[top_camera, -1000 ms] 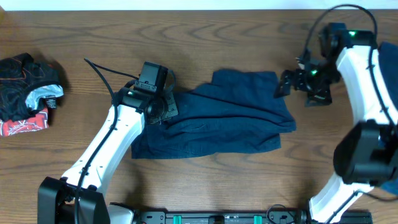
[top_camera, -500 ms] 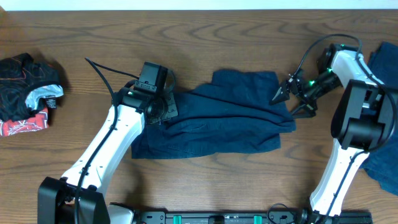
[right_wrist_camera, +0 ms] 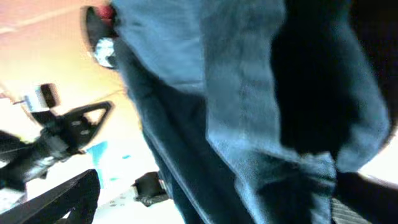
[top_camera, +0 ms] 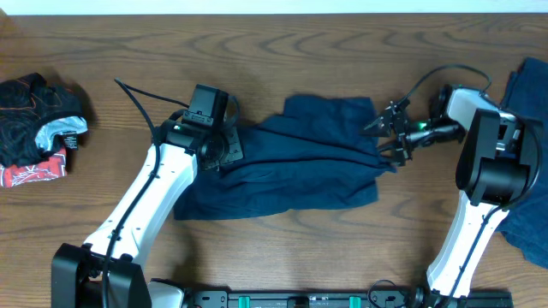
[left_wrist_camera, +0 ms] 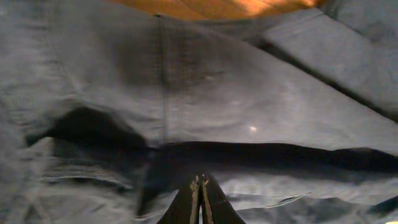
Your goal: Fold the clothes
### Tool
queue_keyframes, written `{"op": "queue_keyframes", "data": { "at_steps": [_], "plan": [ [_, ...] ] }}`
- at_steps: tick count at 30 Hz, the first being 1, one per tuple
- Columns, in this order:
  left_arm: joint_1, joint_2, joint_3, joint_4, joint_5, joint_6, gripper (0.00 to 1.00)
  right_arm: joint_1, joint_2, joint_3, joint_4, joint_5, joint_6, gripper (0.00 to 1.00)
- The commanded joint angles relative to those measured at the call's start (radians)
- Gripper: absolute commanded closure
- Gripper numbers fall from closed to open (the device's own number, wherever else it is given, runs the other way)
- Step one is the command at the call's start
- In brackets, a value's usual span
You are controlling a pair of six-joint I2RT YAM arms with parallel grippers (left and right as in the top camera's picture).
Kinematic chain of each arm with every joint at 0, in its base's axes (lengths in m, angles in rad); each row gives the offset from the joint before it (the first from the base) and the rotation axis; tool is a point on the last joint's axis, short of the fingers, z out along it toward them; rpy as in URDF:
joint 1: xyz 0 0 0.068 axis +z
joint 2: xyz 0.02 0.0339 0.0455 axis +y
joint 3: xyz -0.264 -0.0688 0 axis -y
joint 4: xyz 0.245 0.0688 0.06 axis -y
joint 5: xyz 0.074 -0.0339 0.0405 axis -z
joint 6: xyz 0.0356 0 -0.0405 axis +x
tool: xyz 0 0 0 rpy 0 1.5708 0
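Cropping the second blue piece (top_camera: 535, 85) at the overhead view's right edge and burying part behind the right arm (top_camera: 488, 162). Hiding the left end of the shorts (top_camera: 300, 158) under the left arm (top_camera: 150, 201). Blurring all cloth detail in the right wrist view.

No legible text on the clothes (top_camera: 291, 162) or anywhere else.

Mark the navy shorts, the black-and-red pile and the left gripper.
navy shorts (top_camera: 300, 162), overhead view, middle of the cloth.
black-and-red pile (top_camera: 34, 120), overhead view, its dark middle.
left gripper (left_wrist_camera: 199, 182), left wrist view, between its shut jaws.
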Motion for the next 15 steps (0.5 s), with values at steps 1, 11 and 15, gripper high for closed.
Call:
{"op": "queue_keyframes", "data": {
  "at_steps": [1, 11, 15],
  "plan": [
    [0.005, -0.015, 0.002, 0.001, -0.009, 0.009, 0.94, 0.052, 0.102, -0.092, 0.089, 0.177, -0.043, 0.01],
    [0.005, -0.032, 0.002, 0.009, -0.009, 0.01, 0.93, -0.015, 0.095, -0.105, 0.158, 0.403, 0.203, 0.01],
    [0.005, -0.032, 0.002, 0.011, -0.01, 0.01, 0.93, -0.118, 0.089, -0.096, 0.166, 0.457, 0.265, 0.01]
  ]
}}
